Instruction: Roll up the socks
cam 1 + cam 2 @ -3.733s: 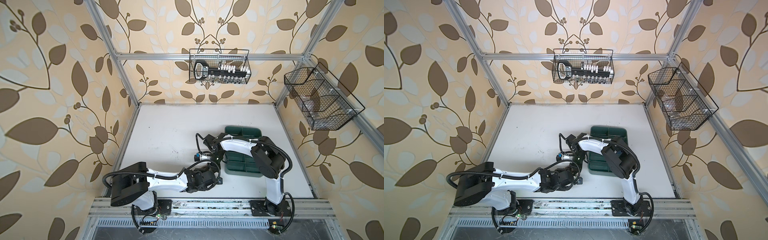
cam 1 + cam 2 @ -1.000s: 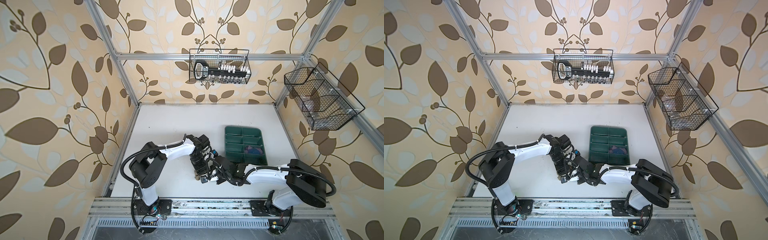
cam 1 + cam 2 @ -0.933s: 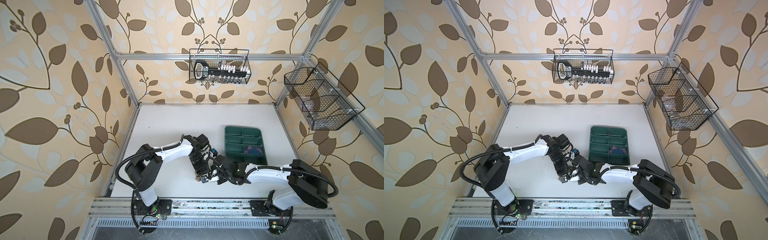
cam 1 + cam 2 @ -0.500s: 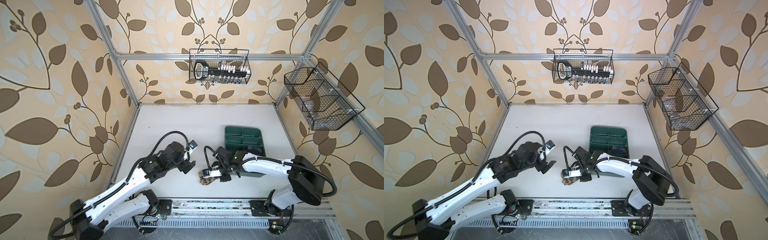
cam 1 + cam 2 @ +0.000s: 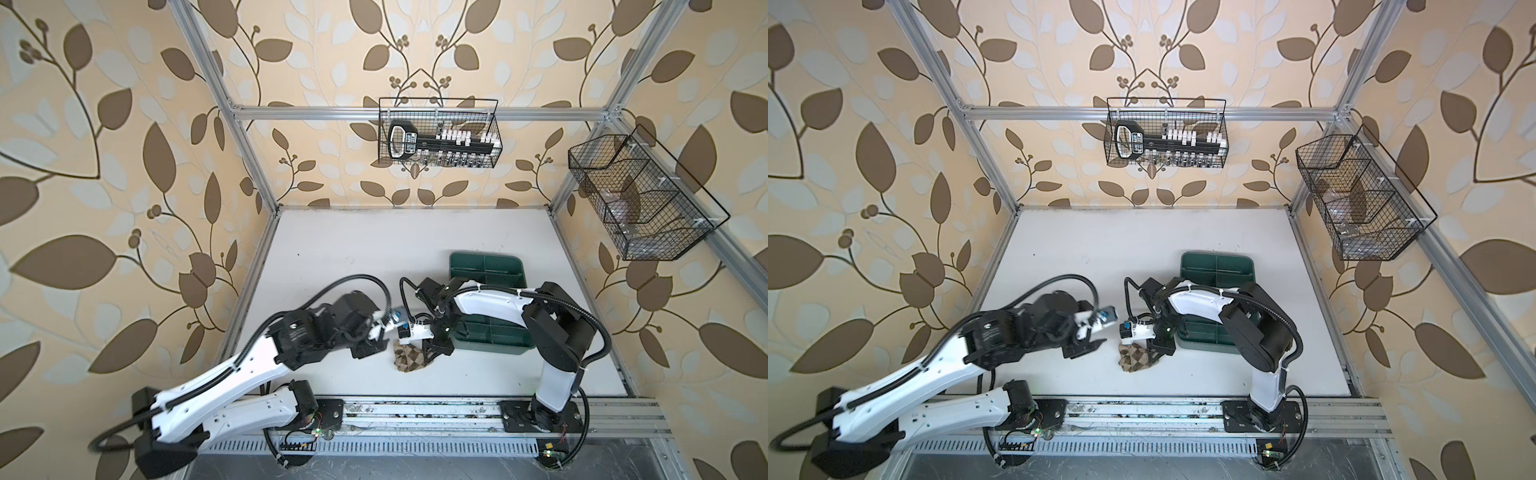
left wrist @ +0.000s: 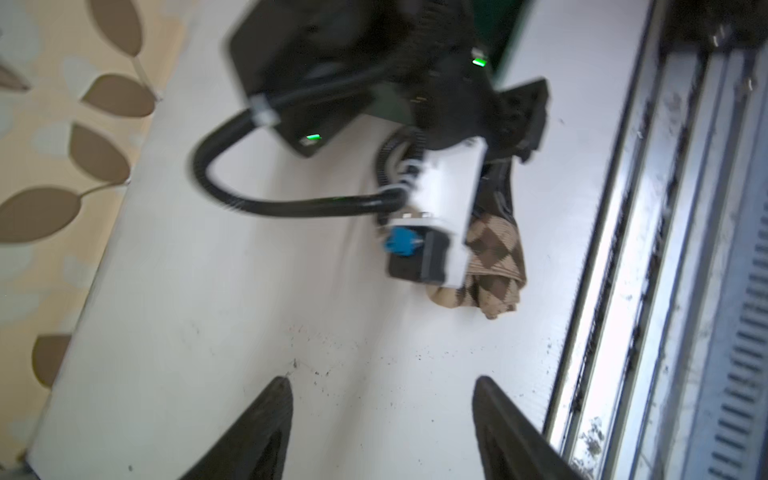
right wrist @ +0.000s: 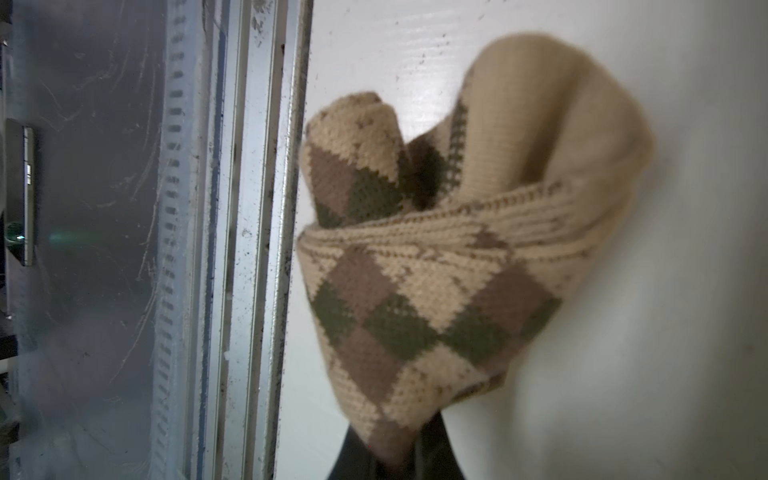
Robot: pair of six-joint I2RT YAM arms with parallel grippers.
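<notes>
White bench, near front edge: right gripper pinching bundled tan sock; left gripper spread, empty, just beside. Firm pinch, slow lift, else bundle likely unwinds.

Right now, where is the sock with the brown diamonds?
In both top views the argyle sock is bunched up near the front edge of the white table, just left of the green tray, pinched by the right claw.
</notes>
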